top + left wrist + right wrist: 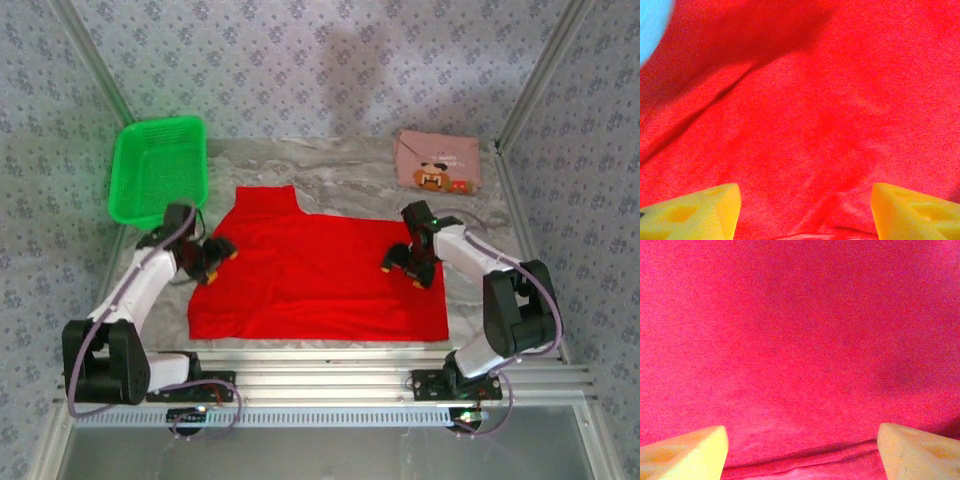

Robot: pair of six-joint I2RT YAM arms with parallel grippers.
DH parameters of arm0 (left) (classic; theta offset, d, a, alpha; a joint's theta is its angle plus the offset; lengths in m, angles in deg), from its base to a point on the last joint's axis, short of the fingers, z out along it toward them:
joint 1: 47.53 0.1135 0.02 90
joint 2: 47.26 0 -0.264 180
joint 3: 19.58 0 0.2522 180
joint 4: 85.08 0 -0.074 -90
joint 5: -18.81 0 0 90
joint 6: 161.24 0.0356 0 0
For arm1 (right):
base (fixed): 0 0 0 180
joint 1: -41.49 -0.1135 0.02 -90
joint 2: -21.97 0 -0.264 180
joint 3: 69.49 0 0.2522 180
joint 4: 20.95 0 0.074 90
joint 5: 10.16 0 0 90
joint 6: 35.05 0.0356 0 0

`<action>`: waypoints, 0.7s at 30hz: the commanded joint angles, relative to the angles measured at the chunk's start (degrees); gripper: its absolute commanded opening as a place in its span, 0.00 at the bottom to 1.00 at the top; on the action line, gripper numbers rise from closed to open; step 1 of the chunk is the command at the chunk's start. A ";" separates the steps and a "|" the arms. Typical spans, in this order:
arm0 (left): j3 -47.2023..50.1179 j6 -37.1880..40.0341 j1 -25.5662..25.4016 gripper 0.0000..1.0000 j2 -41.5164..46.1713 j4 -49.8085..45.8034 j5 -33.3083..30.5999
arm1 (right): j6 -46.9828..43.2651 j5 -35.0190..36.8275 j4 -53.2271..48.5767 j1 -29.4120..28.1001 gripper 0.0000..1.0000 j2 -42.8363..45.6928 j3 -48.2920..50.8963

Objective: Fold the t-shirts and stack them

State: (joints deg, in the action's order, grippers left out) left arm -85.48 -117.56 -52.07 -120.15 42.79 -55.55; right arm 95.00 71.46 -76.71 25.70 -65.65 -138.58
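Overhead view: you see the red t-shirt (320, 285) folded in half lengthwise at table centre, the pink t-shirt (437, 160) folded at 1 o'clock, and the green basket (158, 165) at 11 o'clock. The left gripper (221, 260), at the red t-shirt's 9 o'clock edge, and the right gripper (402, 272), toward 3 o'clock, both stand with fingers apart over red cloth.

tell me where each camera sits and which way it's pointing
Top external: above and behind the bases, looking down on the table, red shirt, pink shirt and basket; left arm, right arm, left gripper and right gripper show.
Left wrist: on the left wrist, facing down close on the red shirt; its yellow fingers show at the bottom.
Right wrist: on the right wrist, facing down close on the red shirt; its fingers show at the bottom.
Shared: all three see the red shirt.
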 commanded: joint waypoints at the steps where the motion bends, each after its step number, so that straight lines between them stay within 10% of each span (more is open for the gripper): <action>1: -13.59 6.26 -0.38 0.77 -5.13 -4.52 0.78 | -5.36 -0.37 -5.34 4.99 0.82 1.45 -6.54; 12: -58.91 21.58 0.49 0.78 -42.58 -16.81 6.89 | -12.96 -2.12 -8.97 18.74 0.76 -20.81 -29.23; 21: -72.49 22.68 3.56 0.76 -56.42 -15.24 7.65 | -9.47 -2.93 -7.92 20.01 0.70 -30.54 -36.58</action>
State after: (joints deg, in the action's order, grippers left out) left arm -153.08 -97.02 -49.53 -175.62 29.15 -49.30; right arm 84.27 68.66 -82.96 44.85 -95.11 -172.42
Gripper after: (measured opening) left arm 0.762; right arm 0.706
